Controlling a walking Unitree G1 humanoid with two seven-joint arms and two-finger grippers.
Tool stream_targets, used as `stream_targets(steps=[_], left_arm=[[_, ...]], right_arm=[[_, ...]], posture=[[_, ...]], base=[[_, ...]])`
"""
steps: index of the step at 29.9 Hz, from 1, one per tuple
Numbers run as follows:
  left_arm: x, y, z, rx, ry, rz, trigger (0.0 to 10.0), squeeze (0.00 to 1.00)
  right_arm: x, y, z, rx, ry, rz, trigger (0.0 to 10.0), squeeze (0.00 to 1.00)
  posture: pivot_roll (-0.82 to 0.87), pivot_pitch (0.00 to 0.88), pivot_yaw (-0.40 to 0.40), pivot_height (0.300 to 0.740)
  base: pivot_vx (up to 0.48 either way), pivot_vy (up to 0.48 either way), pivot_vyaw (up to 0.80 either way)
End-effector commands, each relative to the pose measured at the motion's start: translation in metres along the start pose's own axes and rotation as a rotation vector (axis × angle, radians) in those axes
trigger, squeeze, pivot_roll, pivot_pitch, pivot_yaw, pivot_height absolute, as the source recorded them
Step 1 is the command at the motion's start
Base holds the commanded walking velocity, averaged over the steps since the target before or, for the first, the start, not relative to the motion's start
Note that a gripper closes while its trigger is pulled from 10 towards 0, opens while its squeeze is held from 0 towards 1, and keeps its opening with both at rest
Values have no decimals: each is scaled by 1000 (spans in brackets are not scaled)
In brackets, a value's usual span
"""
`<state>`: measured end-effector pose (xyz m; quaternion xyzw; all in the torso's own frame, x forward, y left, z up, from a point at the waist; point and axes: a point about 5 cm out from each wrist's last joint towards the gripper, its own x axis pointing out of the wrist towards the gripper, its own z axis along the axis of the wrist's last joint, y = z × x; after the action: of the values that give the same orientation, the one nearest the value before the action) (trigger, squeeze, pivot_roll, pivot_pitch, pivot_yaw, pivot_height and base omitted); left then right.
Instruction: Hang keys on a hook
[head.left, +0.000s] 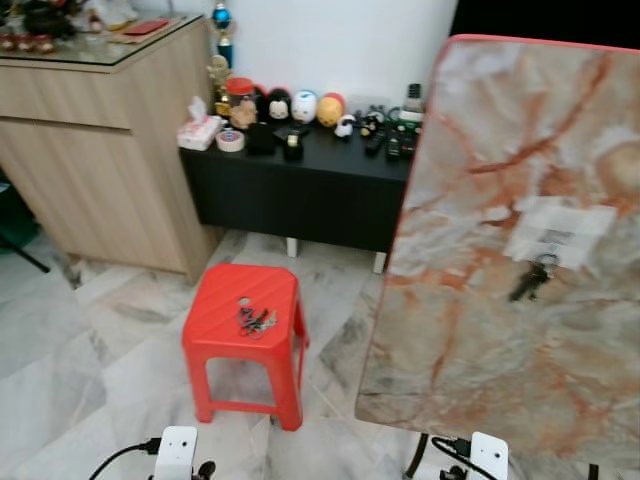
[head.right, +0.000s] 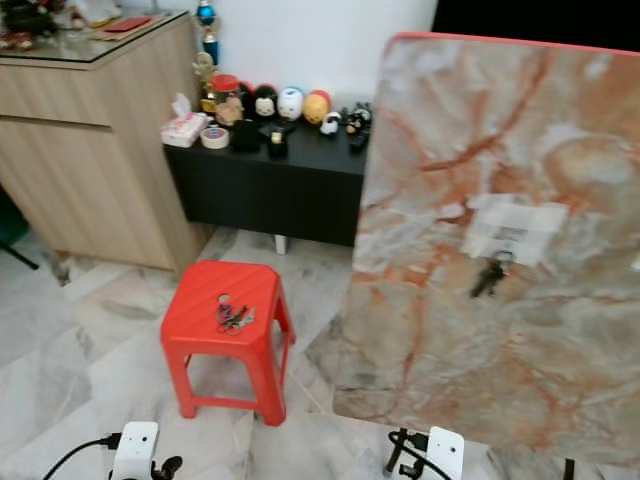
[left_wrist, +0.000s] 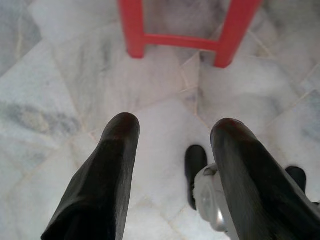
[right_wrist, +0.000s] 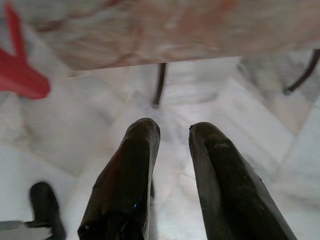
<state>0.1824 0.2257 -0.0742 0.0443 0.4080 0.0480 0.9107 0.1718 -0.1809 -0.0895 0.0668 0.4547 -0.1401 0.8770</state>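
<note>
A bunch of keys (head.left: 254, 320) lies on top of a red plastic stool (head.left: 228, 330) on the marble floor. To the right stands a tilted marble-patterned board (head.left: 520, 250) with a white patch, where a dark key (head.left: 530, 280) hangs on a hook (head.left: 547, 259). Both arms hang low at the bottom edge of the eye views. My left gripper (left_wrist: 172, 132) is open above the floor, short of the stool's legs (left_wrist: 132, 30). My right gripper (right_wrist: 172, 132) is open with nothing between its fingers, pointing at the floor under the board's lower edge (right_wrist: 150, 50).
A black low table (head.left: 300, 185) with toys, tape and a tissue box stands against the back wall. A wooden cabinet (head.left: 100, 150) is at the left. The board's thin dark stand legs (right_wrist: 159, 85) rest on the floor.
</note>
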Motion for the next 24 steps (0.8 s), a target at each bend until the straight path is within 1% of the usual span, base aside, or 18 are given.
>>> stream_targets(steps=[1,6,12,24], left_arm=[[-1,1,-5,17,29,5,10000,0],[0,-1,-5,19,33,0,10000,0],[0,-1,-3,18,29,0,10000,0],[0,0,-4,16,31,3,10000,0]], right_arm=[[-1,5,-3,1,9,10,10000,0],[-2,7,-8,-7,28,13,10000,0],[-2,1,-10,-15,35,3,10000,0],[-1,1,-7,-17,30,1,10000,0]], posture=[[50,0,-38,740],[49,0,-38,740],[50,0,-38,740],[52,0,-42,740]], base=[[0,352,0],[0,352,0],[0,351,0],[0,352,0]])
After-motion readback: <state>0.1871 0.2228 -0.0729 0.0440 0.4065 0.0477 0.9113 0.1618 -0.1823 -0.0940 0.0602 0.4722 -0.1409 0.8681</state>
